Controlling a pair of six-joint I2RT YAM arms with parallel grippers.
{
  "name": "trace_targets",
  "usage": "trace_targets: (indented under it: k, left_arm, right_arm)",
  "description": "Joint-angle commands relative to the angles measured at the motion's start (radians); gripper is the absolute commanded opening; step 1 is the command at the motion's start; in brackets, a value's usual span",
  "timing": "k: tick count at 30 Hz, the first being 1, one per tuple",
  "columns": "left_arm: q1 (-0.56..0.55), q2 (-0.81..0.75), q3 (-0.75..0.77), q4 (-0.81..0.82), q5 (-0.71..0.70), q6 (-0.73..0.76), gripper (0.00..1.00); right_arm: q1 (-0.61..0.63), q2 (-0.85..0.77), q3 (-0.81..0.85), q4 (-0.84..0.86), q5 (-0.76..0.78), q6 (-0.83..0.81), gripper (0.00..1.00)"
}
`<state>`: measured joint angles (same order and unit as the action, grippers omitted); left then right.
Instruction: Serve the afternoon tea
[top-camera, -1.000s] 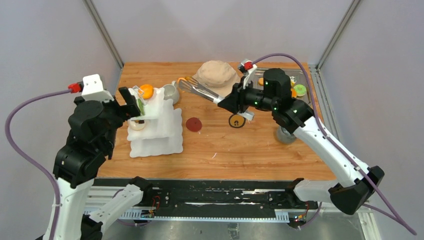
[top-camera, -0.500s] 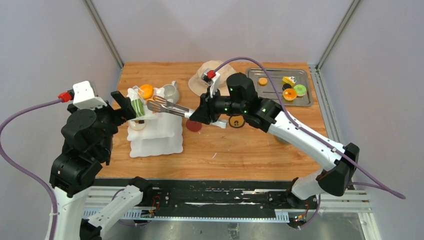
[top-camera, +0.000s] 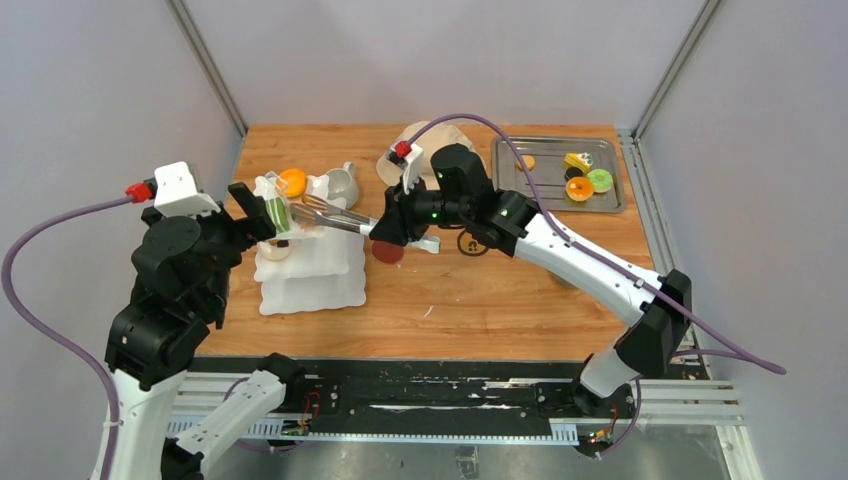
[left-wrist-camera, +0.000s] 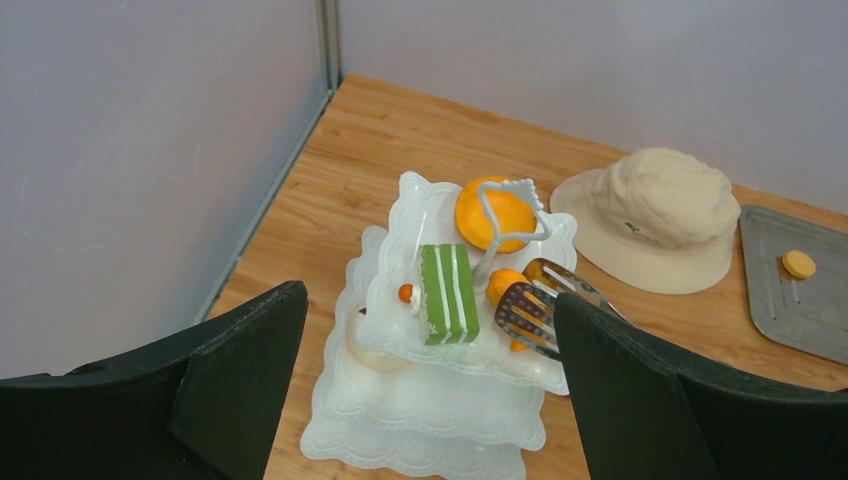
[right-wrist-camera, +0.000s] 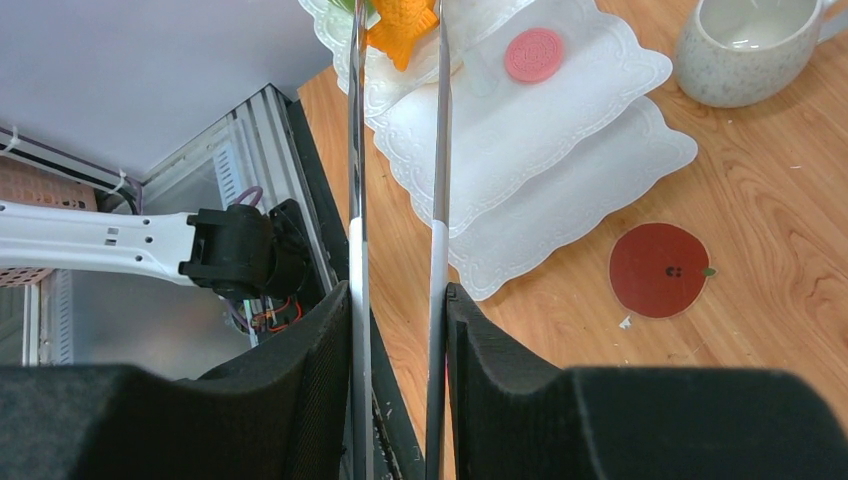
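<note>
My right claw clamps long metal tongs pinching an orange toy pastry at the white wavy-edged three-tier stand. My left claw gapes empty beside it.

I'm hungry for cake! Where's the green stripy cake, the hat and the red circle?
Green striped cake slice (left-wrist-camera: 447, 293): left wrist view, on its striped face.
Beige bucket hat (left-wrist-camera: 668, 205): left wrist view, on the crown.
Red disc (right-wrist-camera: 659, 268): right wrist view, centre of its flat top.

Blk/wht arms, purple cables, red plugs
</note>
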<state>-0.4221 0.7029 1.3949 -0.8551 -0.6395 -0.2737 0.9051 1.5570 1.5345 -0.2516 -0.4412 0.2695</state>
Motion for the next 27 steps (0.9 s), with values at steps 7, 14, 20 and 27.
trace_targets:
  k: [7,14,20,27]
  left_arm:
    - [-0.007,0.016,-0.011,0.031,0.012,0.001,0.98]
    - [-0.007,0.017,-0.01,0.032,0.011,-0.001,0.98]
    - [-0.006,0.015,-0.011,0.031,0.012,-0.002,0.98]
    - [-0.006,0.017,-0.007,0.03,-0.002,0.008,0.98]
  right_arm:
    - [0.011,-0.034,0.027,0.065,0.02,-0.024,0.39]
    - [0.011,-0.037,0.022,0.058,0.024,-0.03,0.42]
    - [0.007,-0.13,-0.028,0.073,0.122,-0.057,0.35]
    - [-0.112,-0.278,-0.159,0.002,0.255,-0.087,0.33]
